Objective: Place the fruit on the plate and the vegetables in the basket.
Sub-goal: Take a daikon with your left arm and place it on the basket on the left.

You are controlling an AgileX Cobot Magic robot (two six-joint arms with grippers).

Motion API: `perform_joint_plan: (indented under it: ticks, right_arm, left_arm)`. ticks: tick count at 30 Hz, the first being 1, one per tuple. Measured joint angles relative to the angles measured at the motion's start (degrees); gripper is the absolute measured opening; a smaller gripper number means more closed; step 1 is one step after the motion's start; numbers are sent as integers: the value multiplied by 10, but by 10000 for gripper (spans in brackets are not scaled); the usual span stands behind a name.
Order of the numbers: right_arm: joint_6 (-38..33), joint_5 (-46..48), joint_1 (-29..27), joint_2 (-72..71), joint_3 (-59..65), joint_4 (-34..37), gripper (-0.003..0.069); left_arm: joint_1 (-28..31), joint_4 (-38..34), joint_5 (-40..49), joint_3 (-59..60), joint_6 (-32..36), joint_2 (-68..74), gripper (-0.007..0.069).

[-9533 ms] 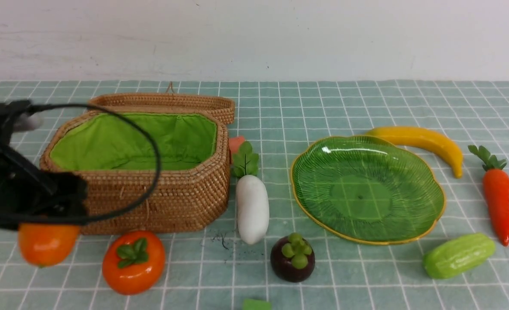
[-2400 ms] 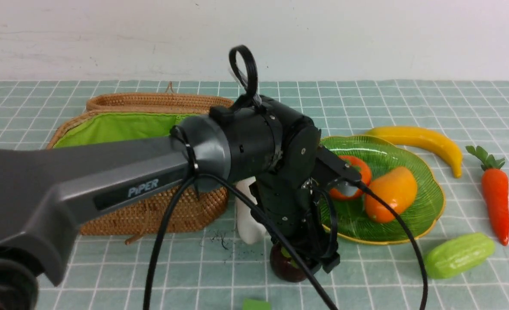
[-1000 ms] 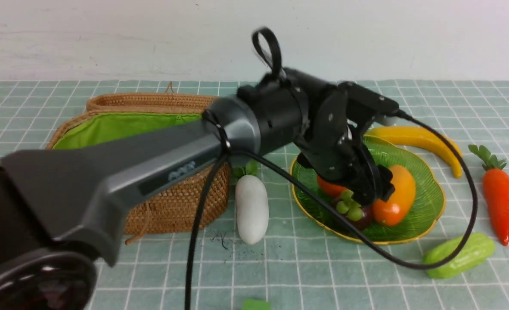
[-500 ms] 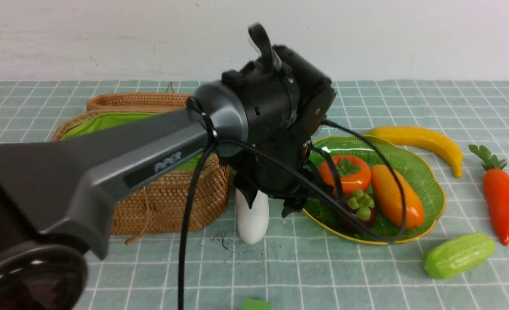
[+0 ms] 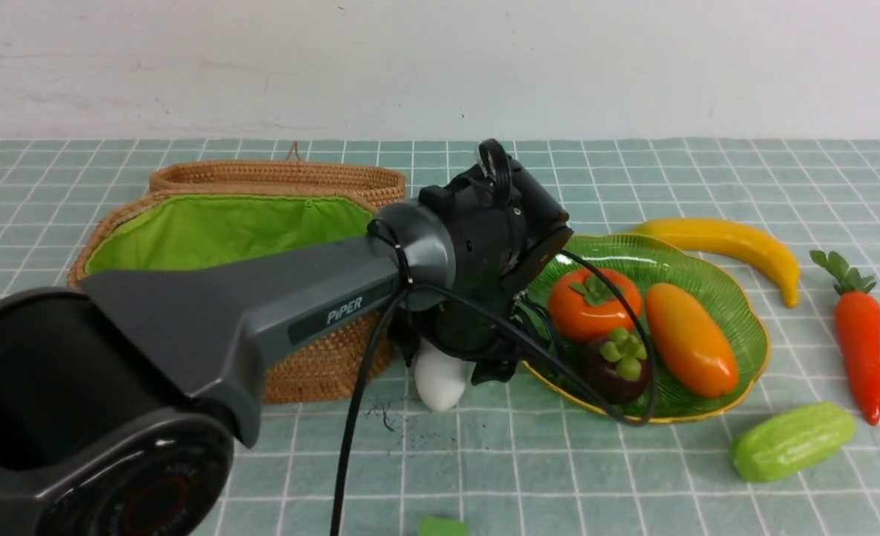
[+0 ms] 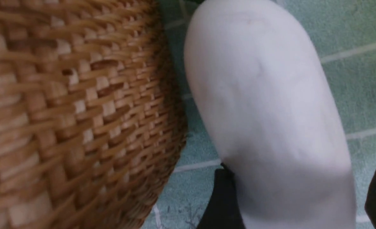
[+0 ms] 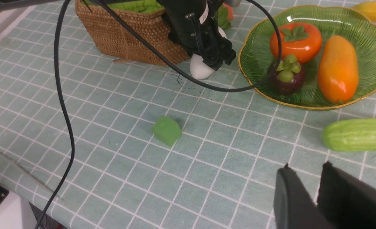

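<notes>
Fruit (image 5: 678,335): three pieces are in the plate (image 5: 741,301) right now. The persimmon (image 5: 595,305) sits at the back left, the mangosteen (image 5: 617,368) is tucked just in front of it, and the mango (image 5: 697,357) lies along the right side.
Banana (image 5: 738,246): out on the checked cloth (image 5: 633,476), just behind the plate's far rim, curving off to the right.
Plate: on the cloth right of centre, apart from the basket (image 5: 321,357).
Radish (image 5: 440,381): on the cloth between basket and plate, just beside the woven wall with a strip of cloth showing between them. It is mostly hidden under the arm in the front view.
Carrot (image 5: 859,357): far right on the cloth, leaves pointing away, tip toward the robot.
Cucumber (image 5: 794,441): front right on the cloth, near the plate's near rim, apart from the carrot.
Basket: left of centre, open, green lining showing, lid (image 5: 276,177) lying back behind it.
Left gripper (image 6: 301,206): down over the radish with jaws wide. Its wrist view shows a black finger (image 6: 223,203) on each side of the white body, one right against it, the other with a gap. It straddles the radish, not clamped.
Right gripper (image 7: 306,170): seen only in its own wrist view, above the cloth on the robot's side of the cucumber. A narrow slit shows between the fingers, with nothing in it.
Green block (image 7: 166,130): small, on the cloth nearer the robot than the radish.
</notes>
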Motion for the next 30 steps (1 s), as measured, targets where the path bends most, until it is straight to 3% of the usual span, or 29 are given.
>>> perform_joint_plan:
  ticks: [5,9,23,25,30]
  right_arm:
    - [-2,0,0,0,0,3,149]
    - [-2,0,0,0,0,3,149]
    - [-2,0,0,0,0,4,150]
    - [-2,0,0,0,0,4,150]
    - [-2,-12,0,0,0,0,152]
  left_arm:
    - [0,-16,-4,0,-2,10,518]
    - [0,-29,-4,0,-2,19,435]
    - [-25,-43,41,-34,6,-66,435]
    - [-33,-41,56,-37,19,-85,435]
    - [-51,-38,72,-24,177,-185,435]
